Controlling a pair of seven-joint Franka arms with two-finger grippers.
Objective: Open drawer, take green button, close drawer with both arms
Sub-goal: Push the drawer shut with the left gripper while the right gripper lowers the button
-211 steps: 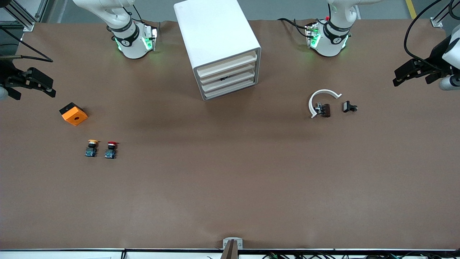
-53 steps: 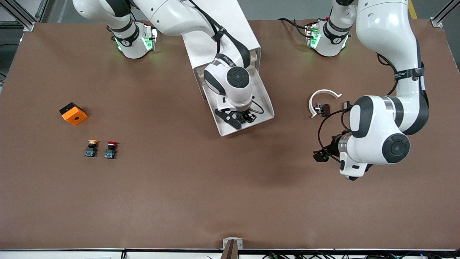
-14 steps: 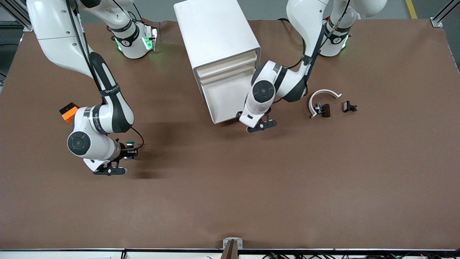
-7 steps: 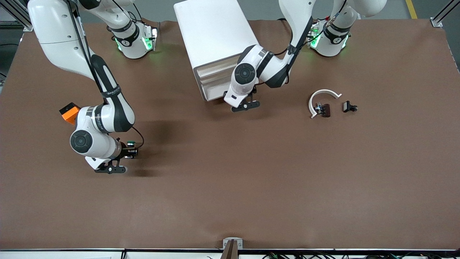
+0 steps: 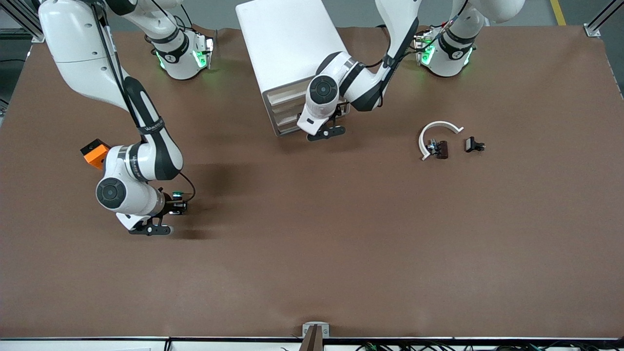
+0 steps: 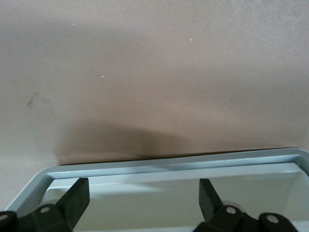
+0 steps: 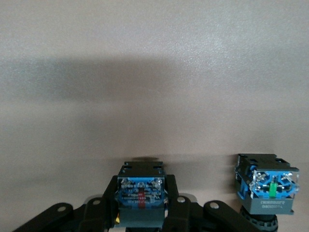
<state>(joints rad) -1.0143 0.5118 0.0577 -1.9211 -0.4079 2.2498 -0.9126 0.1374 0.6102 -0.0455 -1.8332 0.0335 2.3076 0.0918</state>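
My right gripper (image 5: 178,206) is shut on the button (image 5: 177,194), whose green cap shows beside the fingers, low over the table toward the right arm's end. In the right wrist view the fingers (image 7: 110,193) clamp the button's blue block (image 7: 141,195); the cap is hidden there. My left gripper (image 6: 143,187) is open, its fingertips (image 6: 79,193) at the drawer fronts. The left hand (image 5: 318,114) is against the front of the white cabinet (image 5: 287,44). The drawer fronts (image 5: 282,117) look almost level where they show.
Another blue-block button (image 7: 267,186) lies beside the held one, its cap out of sight. An orange block (image 5: 94,152) peeks out by the right forearm. A white curved piece (image 5: 441,127) and two small dark parts (image 5: 440,148) (image 5: 474,145) lie toward the left arm's end.
The left hand has moved toward the cabinet, and the drawer has gone from far out to almost fully in. The right arm has barely shifted and still grips the button.
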